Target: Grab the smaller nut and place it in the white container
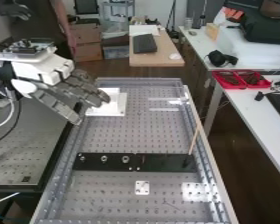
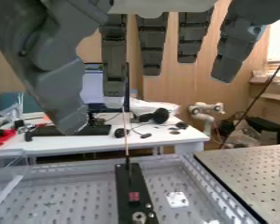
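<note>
In the high view the hand (image 1: 74,92) is at the upper left, above the bench's edge, with fingers extended and nothing in them. Beside its fingertips stands the white container (image 1: 115,107), partly covered by them. Nearer the camera, a black strip (image 1: 162,161) lies across the perforated bench; on its left half sit several metal nuts, the leftmost one (image 1: 83,158) looking smallest and another (image 1: 125,159) larger. In the wrist view the hand's straight fingers (image 2: 152,45) hang over the scene, and a nut (image 2: 139,217) sits on the strip.
A thin wooden stick (image 1: 194,141) rises from the strip's right end. A small white plate (image 1: 142,187) lies on the bench nearer the camera. Metal rails (image 1: 206,150) run along the bench's sides. To the right, a white table (image 1: 247,107) holds red trays (image 1: 238,79).
</note>
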Controlling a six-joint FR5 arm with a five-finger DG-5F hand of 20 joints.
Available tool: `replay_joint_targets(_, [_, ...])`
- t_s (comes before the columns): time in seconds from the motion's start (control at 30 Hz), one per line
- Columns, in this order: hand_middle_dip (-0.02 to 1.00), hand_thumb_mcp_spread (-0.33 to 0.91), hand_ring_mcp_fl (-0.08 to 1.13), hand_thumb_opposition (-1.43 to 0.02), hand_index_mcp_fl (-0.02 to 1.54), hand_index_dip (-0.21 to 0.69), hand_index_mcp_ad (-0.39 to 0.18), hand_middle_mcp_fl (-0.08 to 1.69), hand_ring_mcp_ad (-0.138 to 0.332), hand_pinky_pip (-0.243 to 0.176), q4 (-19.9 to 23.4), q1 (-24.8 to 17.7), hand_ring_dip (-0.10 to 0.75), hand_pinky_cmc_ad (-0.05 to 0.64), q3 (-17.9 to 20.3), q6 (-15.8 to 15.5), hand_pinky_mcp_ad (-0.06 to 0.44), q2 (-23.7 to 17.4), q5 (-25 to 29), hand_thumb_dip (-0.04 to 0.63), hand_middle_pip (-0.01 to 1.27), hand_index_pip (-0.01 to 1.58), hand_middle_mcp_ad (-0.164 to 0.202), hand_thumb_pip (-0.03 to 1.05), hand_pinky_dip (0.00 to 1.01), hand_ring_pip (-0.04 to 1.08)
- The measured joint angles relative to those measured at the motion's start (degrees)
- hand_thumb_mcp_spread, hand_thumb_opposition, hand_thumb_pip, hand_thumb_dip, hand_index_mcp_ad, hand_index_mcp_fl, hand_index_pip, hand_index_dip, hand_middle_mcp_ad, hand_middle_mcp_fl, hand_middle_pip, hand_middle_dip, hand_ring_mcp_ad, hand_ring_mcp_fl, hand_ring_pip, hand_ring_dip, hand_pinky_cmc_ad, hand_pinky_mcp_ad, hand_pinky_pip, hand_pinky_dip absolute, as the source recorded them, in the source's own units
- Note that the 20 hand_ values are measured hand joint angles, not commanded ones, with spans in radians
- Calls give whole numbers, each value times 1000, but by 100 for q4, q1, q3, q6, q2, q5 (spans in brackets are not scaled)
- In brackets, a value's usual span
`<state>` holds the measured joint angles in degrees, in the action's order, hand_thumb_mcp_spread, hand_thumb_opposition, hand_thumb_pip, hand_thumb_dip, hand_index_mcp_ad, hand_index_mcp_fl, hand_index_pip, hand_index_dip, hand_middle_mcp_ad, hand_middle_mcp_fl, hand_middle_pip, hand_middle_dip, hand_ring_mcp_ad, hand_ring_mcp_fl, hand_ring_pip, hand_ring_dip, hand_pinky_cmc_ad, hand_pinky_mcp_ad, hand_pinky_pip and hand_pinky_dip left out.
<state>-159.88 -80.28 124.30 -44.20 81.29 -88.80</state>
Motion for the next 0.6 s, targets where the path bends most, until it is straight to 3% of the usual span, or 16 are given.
replay_joint_targets(0.27, [236, 309, 0, -836, 3, 108, -110, 131, 182, -42, 251, 202, 127, 405, 54, -43, 344, 235, -549, 175, 126, 1456, 87, 810, 265, 103])
replay_joint_targets(0.43, [236, 328, 0, -864, 7, 113, -119, 131, 164, -24, 451, 541, 127, 401, 100, 26, 342, 413, -1168, 190, 129, 1522, 87, 873, 241, 103])
replay_joint_targets(0.6, [236, 335, 0, -866, 3, 133, -122, 166, 162, -10, 632, 814, 127, 400, 148, 34, 342, 582, -1695, 215, 126, 1543, 87, 860, 208, 103])
